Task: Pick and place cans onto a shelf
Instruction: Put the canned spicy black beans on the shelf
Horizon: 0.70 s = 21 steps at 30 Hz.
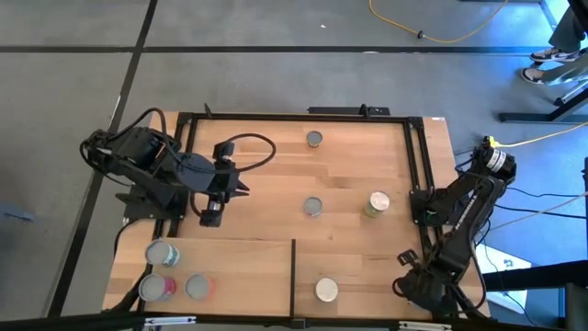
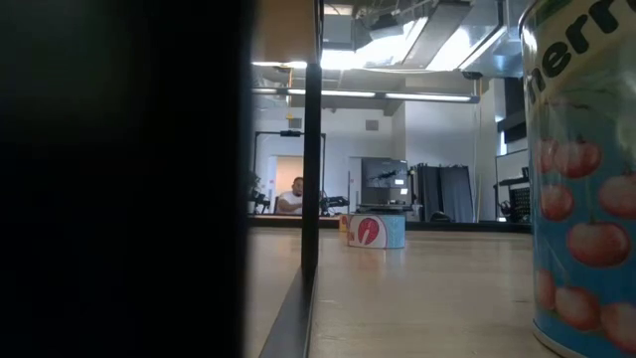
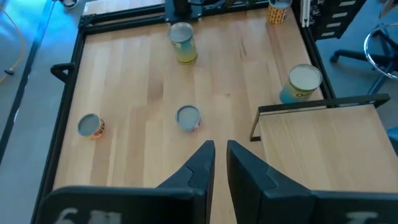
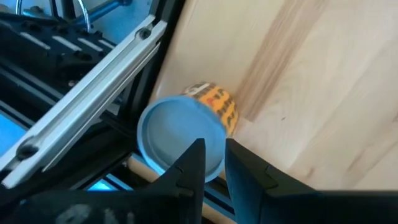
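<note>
Left gripper (image 1: 213, 213) hovers left of centre over the counter (image 1: 276, 198), jaws nearly together, empty. Right gripper (image 4: 211, 158) sits lower right; jaws narrowly apart above a can (image 4: 186, 134). 3 cans (image 1: 170, 276) stand on the shelf (image 1: 230, 267).

You see two dark jointed arms, a looping black cable above the left tool (image 1: 213, 213), its fingers (image 3: 194, 168) tapered.

We see three cans (image 1: 170, 274) on the shelf (image 1: 239, 276), five more scattered across the counter (image 1: 266, 198), left gripper (image 1: 212, 216) empty.
</note>
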Each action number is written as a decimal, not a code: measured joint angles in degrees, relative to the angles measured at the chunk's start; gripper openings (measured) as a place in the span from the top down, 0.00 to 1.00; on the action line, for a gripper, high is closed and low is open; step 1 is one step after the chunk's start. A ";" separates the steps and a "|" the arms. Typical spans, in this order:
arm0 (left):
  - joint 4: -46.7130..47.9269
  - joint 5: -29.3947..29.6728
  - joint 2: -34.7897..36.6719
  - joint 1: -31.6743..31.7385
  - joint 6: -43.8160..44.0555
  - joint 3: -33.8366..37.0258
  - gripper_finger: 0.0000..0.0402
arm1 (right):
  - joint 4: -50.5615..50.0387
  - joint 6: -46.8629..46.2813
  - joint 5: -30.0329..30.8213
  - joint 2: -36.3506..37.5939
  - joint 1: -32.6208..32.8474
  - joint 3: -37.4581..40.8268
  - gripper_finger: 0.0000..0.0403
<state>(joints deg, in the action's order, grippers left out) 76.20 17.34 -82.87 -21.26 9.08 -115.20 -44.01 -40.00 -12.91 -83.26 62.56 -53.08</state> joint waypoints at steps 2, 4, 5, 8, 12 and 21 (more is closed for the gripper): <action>0.00 0.00 -0.02 0.00 0.00 0.00 0.91 | 0.00 -0.06 -0.02 0.00 0.67 0.00 0.84; 0.00 0.00 -0.02 0.00 -0.02 0.00 0.91 | -0.02 -0.04 0.07 -0.09 1.21 0.00 0.84; 0.00 0.00 -0.02 0.00 -0.02 0.00 0.91 | -0.03 -0.06 0.32 -0.23 1.47 0.00 0.84; 0.00 0.00 -0.02 0.00 -0.07 0.00 0.91 | -0.12 -0.19 0.92 -1.26 1.79 0.00 0.84; 0.00 -0.01 -0.02 0.00 -0.07 0.00 0.92 | -0.21 -0.21 1.36 -2.62 1.82 0.02 0.84; 0.00 -0.02 -0.02 0.00 -0.04 0.00 0.91 | -0.33 -0.27 2.67 -2.82 1.82 0.02 0.84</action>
<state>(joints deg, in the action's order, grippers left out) 76.20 17.32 -82.89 -21.26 9.04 -115.20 -44.34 -40.27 -10.23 -86.08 64.38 -53.06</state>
